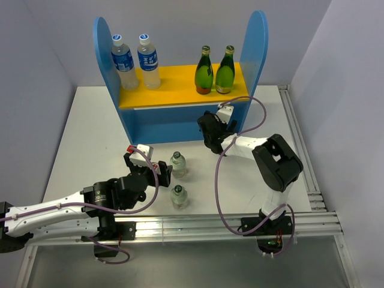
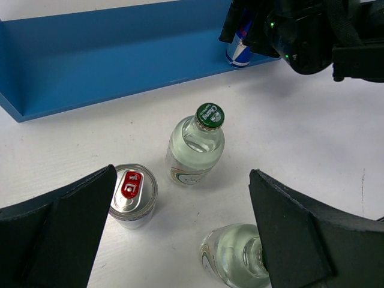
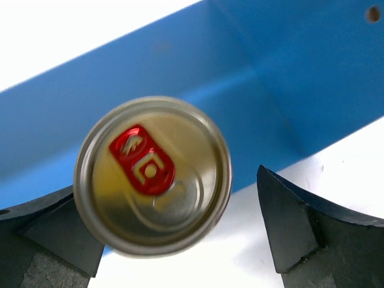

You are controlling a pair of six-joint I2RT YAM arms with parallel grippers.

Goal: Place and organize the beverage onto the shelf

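Right wrist shows the right gripper (image 3: 180, 210) released around a red-tabbed silver can (image 3: 153, 174) toward the far edge of the desk (image 3: 240, 240); left gripper (image 2: 183, 174) likewise released.

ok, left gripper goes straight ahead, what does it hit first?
Likely the green-capped bottle, centred ahead of the left gripper; the nearer bottle beside one finger might touch first, depth unclear.

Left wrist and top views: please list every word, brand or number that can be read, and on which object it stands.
"Chang": on the green cap of the clear bottle, left wrist view.
Blue can at the shelf: print mostly hidden, unreadable.
Silver can: red tab with a mark, no words.
Water bottles and green bottles, top view: labels too small to read.
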